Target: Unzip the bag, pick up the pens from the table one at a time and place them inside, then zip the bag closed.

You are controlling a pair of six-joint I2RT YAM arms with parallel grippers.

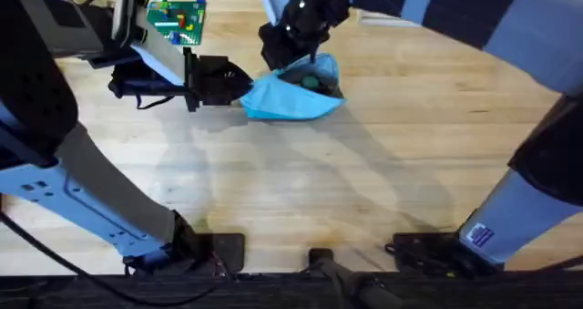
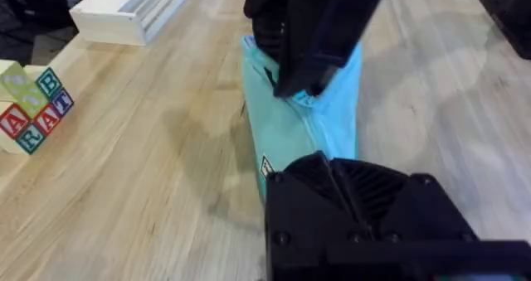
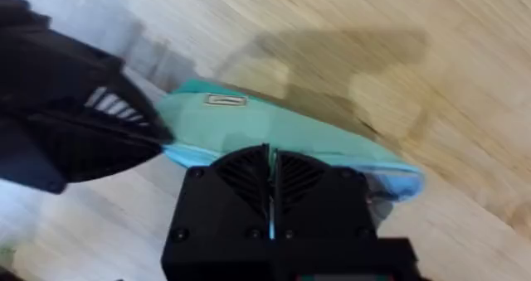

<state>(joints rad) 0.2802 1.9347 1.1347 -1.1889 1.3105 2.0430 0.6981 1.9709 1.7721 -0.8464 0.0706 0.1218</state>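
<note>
While the left gripper (image 1: 239, 88) pinches the bag's (image 1: 296, 95) left end, fingers closed on the fabric, that light blue pouch hangs crumpled above the table (image 1: 364, 181) at upper centre. Over its right half the right gripper (image 1: 296, 58) holds it up, its 2 fingers closed together on the bag's top edge. Further left, a green board (image 1: 178, 19) sits by the far edge. Lettered blocks (image 2: 33, 111) and a white tray (image 2: 129, 12) stand well apart from the bag.
</note>
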